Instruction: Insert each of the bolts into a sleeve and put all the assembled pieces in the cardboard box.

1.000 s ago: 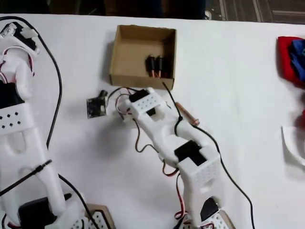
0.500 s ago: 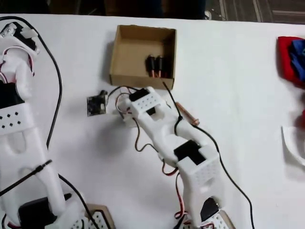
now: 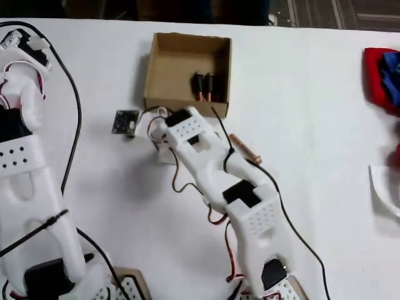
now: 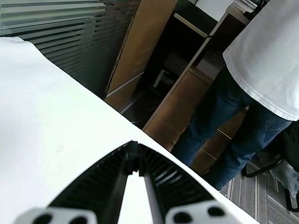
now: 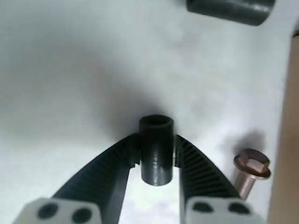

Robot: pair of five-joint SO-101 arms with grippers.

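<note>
My right gripper is shut on a black sleeve that stands upright, open end up, just above the white table. Beside it lies a copper bolt, and a second black sleeve lies farther off. In the high view the right arm leans over the spot just in front of the cardboard box, which holds two assembled pieces. Another copper bolt lies on the table by that arm. My left gripper is shut on nothing at the table's far left corner.
A brown wall of the box stands close beside the bolt in the right wrist view. Red and blue cloth and a white object sit at the right edge. Black cables trail between the arms. A person stands beyond the table edge.
The right arm's wrist has shifted toward the front wall of the box and slightly left. The left arm has not moved.
</note>
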